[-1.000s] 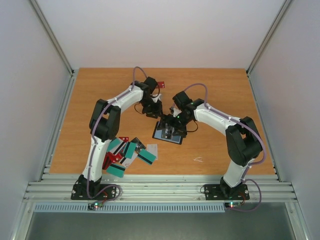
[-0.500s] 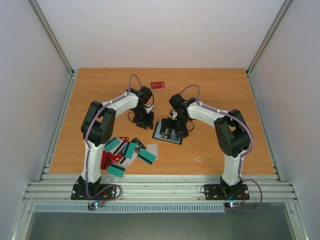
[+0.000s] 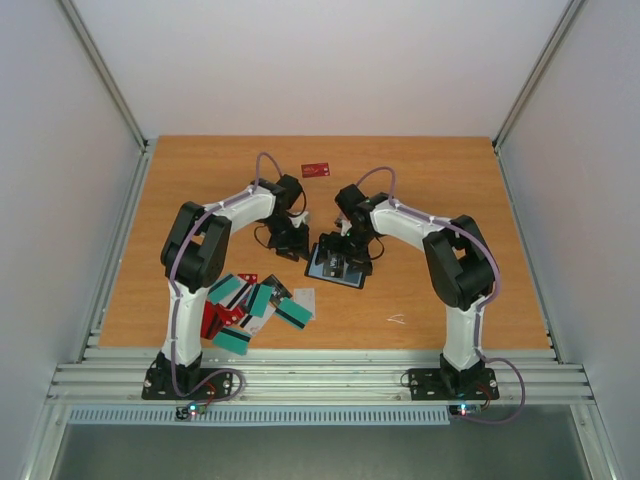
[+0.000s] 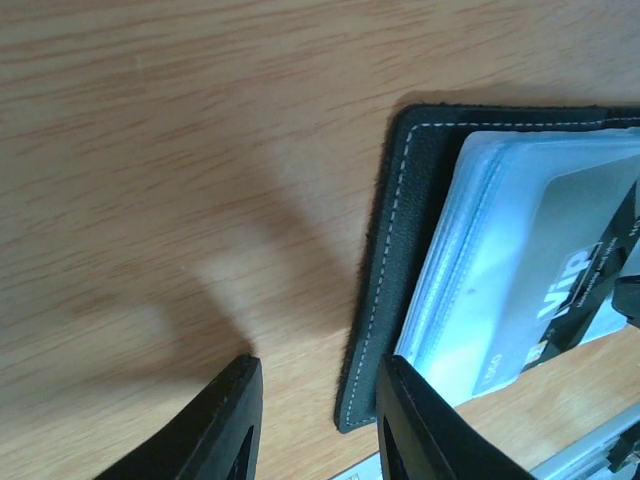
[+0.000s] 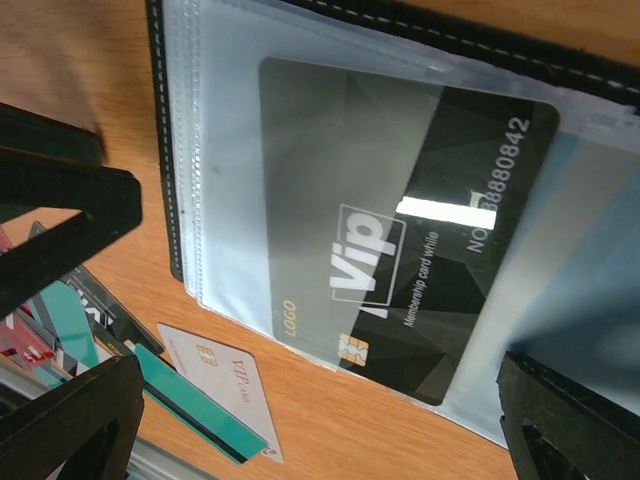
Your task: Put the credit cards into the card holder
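The card holder [image 3: 336, 266] lies open and flat near the middle of the table [image 3: 450, 200]. It is black outside, with see-through pockets inside. A black card [image 5: 400, 230] that says "Vip" sits in the top pocket. A messy heap of credit cards [image 3: 250, 305], teal, red, black and white, lies by the near edge, toward the left corner. One red card [image 3: 317, 169] lies alone near the far edge.

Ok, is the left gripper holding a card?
No, the left gripper has only bare table between its jaws, beside the card holder.
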`<state>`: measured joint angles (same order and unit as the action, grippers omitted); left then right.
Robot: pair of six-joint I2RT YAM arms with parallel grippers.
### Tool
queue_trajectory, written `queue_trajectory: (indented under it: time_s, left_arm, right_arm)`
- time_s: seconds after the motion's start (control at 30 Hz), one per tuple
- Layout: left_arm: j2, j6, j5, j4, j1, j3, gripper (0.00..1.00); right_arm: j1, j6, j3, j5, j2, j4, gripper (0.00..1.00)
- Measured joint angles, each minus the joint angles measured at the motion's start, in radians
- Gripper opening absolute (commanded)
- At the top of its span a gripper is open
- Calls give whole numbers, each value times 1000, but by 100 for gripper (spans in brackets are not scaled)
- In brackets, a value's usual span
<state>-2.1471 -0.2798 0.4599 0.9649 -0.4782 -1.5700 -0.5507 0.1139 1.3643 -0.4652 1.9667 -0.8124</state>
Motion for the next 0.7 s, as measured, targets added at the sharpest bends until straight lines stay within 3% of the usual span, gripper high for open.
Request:
queue_trajectory:
  time_s: [0.7]
  left_arm:
    - [17, -30, 95, -69, -5, 60, 33]
  right_arm:
    - [-19, 11, 41, -50, 39, 17, 97]
